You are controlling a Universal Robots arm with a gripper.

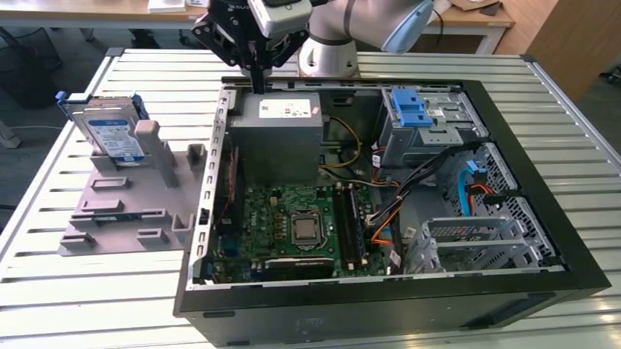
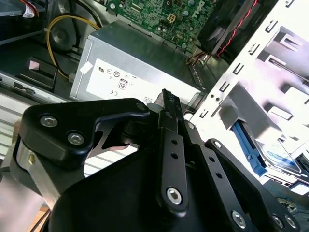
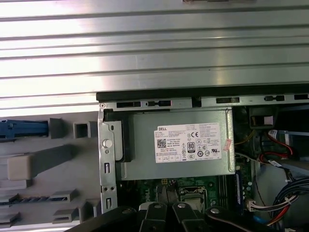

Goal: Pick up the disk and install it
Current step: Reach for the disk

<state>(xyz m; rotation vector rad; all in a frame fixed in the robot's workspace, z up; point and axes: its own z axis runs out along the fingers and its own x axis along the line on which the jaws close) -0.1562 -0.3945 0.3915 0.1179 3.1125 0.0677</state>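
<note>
While one disk stands upright | one tool, empty, near one power supply

One worktop of metal slats carries everything. On it lies one open computer case, and beside that, towards the edge at the exterior view's left, one grey fixture. One disk stands in the fixture.

Inside the case there is:
- one power-supply box with one white sticker
- one green motherboard with one processor socket
- two silver cages, the latched cage and the bare cage
- one blue latch

One arm reaches in over the far edge, carrying one end effector. Its two fingers are pressed together with nothing between them.
</note>
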